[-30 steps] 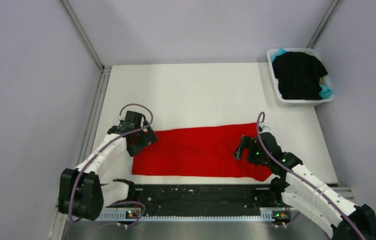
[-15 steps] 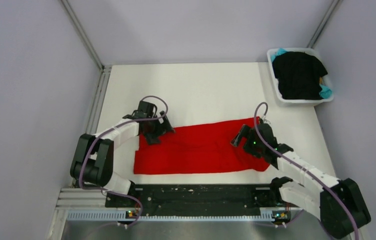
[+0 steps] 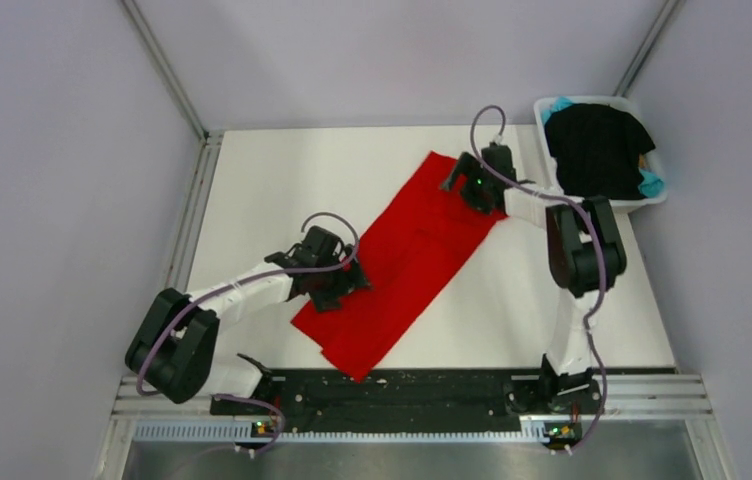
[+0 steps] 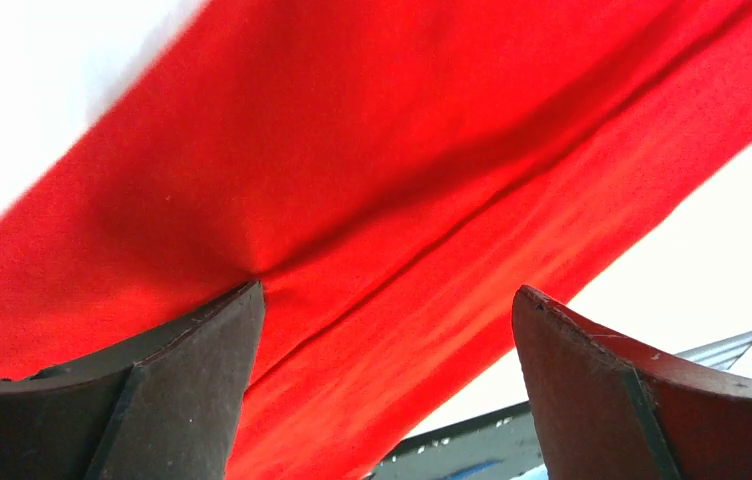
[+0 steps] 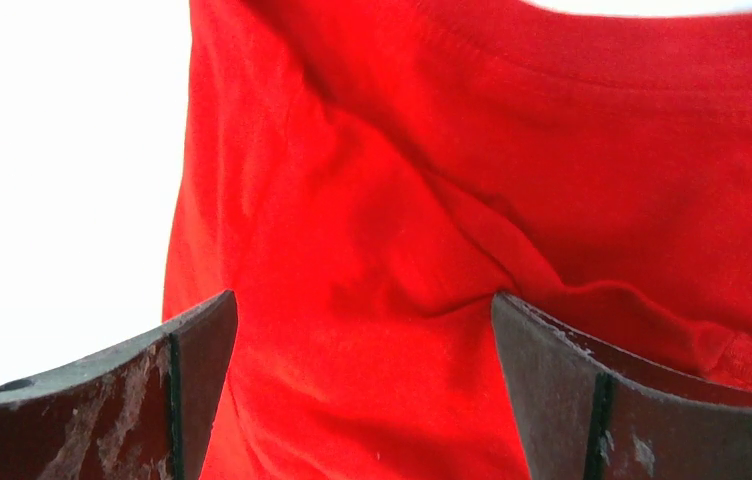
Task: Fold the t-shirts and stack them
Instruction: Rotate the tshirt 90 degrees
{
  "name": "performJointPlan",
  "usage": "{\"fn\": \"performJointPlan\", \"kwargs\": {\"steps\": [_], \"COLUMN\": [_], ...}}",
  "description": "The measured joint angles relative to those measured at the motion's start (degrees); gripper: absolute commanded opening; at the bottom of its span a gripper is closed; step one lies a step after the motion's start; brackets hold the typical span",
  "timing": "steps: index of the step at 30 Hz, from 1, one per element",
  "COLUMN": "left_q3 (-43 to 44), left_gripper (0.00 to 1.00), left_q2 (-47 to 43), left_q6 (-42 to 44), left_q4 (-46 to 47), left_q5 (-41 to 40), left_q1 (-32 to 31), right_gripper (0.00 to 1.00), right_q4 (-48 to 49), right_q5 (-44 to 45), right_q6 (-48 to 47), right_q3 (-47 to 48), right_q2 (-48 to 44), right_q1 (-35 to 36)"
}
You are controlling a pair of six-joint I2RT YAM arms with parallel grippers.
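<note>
The red t-shirt (image 3: 412, 260) lies as a long folded strip running diagonally from the back right to the near middle of the white table (image 3: 282, 180). My left gripper (image 3: 342, 285) stands open over the strip's left edge near its lower end; in the left wrist view the gripper (image 4: 387, 292) has red cloth (image 4: 402, 150) spread under both fingers. My right gripper (image 3: 462, 185) is open at the strip's far end, and in the right wrist view it (image 5: 362, 300) sits over the wrinkled red cloth (image 5: 452, 180) close to the collar seam. A black t-shirt (image 3: 597, 150) fills the tub over a teal one (image 3: 652, 183).
The white tub (image 3: 607, 203) stands at the back right corner, close to the right arm. A black rail (image 3: 402, 390) runs along the near edge, where the shirt's lower corner lies over it. Grey walls enclose the table on three sides.
The red t-shirt has swung from lying crosswise near the front to a diagonal. My right gripper travelled far back with its end; my left gripper shifted right and nearer.
</note>
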Motion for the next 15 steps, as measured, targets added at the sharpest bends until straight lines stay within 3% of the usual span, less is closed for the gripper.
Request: {"fn": "performJointPlan", "kwargs": {"steps": [8, 15], "left_q3": [-3.76, -0.72], "left_gripper": [0.98, 0.98], "left_q2": [-4.02, 1.57], "left_q6": [-8.31, -10.45], "left_q4": [0.59, 6.01], "left_q5": [-2.25, -2.47], "left_q1": [-10.58, -13.9], "right_gripper": [0.95, 0.95], "right_q4": [2.71, 4.5], "right_q5": [-8.24, -14.43], "right_q6": [-0.92, 0.57], "right_q3": [35.41, 54.82], "right_q2": [26.45, 39.98], "right_q1": [-0.11, 0.92]}}
